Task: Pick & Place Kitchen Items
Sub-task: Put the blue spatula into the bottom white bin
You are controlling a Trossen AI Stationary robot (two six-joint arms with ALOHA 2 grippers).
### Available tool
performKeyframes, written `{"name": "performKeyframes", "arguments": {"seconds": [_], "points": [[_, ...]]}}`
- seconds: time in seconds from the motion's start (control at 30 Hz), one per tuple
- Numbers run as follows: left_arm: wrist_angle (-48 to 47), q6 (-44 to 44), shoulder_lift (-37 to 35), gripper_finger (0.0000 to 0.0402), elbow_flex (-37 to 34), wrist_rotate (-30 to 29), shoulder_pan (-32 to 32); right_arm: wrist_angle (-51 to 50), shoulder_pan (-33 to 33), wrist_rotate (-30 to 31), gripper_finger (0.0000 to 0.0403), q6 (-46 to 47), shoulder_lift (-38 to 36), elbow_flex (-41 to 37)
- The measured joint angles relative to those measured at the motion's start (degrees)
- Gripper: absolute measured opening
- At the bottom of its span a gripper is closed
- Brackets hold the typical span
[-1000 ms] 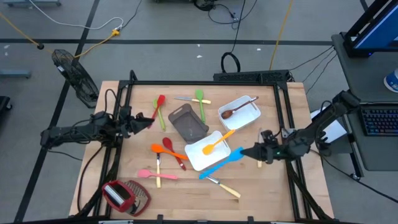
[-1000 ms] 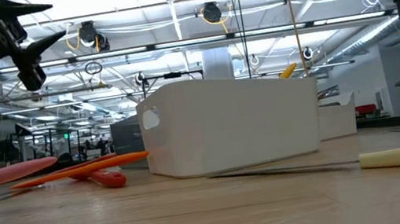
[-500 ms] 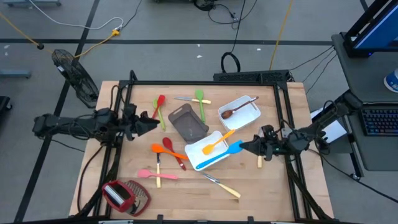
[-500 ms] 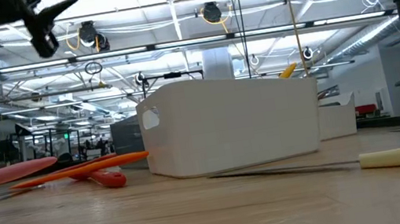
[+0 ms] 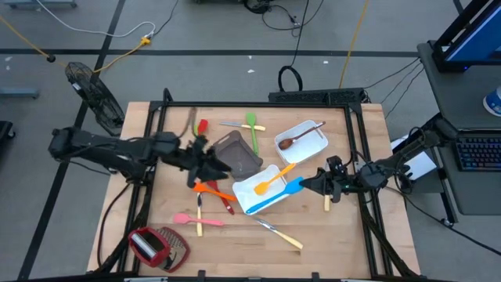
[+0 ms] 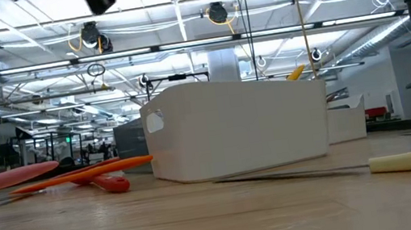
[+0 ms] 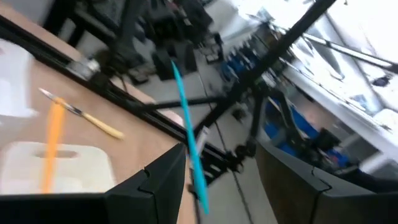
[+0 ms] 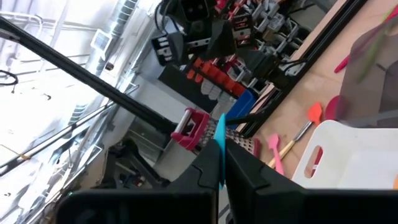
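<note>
1. The right gripper [image 5: 313, 185] sits at the centre right of the high view. Its fingers are pressed together on the broad head end of the blue spatula [image 5: 282, 196].
2. The blue spatula's long axis runs from that gripper down and to the left. It crosses the lower right edge of the nearer white tray [image 5: 246, 192], near the picture's centre. It is held well above the tray.
3. Letting go is likely the right arm's next move. That move depends on the left gripper first taking hold of the spatula's handle.
4. The left gripper [image 5: 205, 166] hangs left of centre, with its fingers spread. In the left wrist view a thin blue-green strip shows between them. It is the blue spatula, which the left gripper does not yet hold.
5. Just below the left gripper lie the orange spatula [image 5: 205, 189] and the red spoon [image 5: 219, 196]. Their long axes slant down to the right. The left arm is far nearer to these two items than the right arm.
</note>
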Motion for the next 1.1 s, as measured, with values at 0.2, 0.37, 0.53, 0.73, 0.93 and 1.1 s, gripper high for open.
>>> {"name": "performKeyframes", "arguments": {"seconds": [0.2, 0.37, 0.53, 0.73, 0.93, 1.1], "points": [[-6.1, -0.7, 11.6, 0.0202, 10.1, 5.5, -0.8, 0.0, -0.1, -0.8, 0.0000, 0.0, 0.0, 0.0], [-9.1, -0.4, 19.3, 0.0202, 17.1, 8.9, -0.8, 0.9, 0.0, -1.5, 0.0000, 0.0, 0.0, 0.0], [-9.1, -0.3, 25.3, 0.0202, 22.2, 12.1, -0.7, 2.1, 0.0, -1.7, 0.0000, -0.2, 0.0, 0.0], [-9.3, -0.9, 30.8, 0.0202, 26.3, 15.3, -0.8, 3.0, -0.2, -2.9, 0.0000, -0.9, 0.0, 0.0], [-8.7, -2.3, 34.0, 0.0202, 27.9, 16.7, -1.3, 3.1, -0.9, -4.3, 0.0000, -1.0, 0.0, 0.0], [-9.0, -3.3, 34.8, 0.0202, 27.9, 16.8, -1.7, 3.0, -1.2, -4.5, 0.0000, -1.3, 0.0, 0.0]]}}
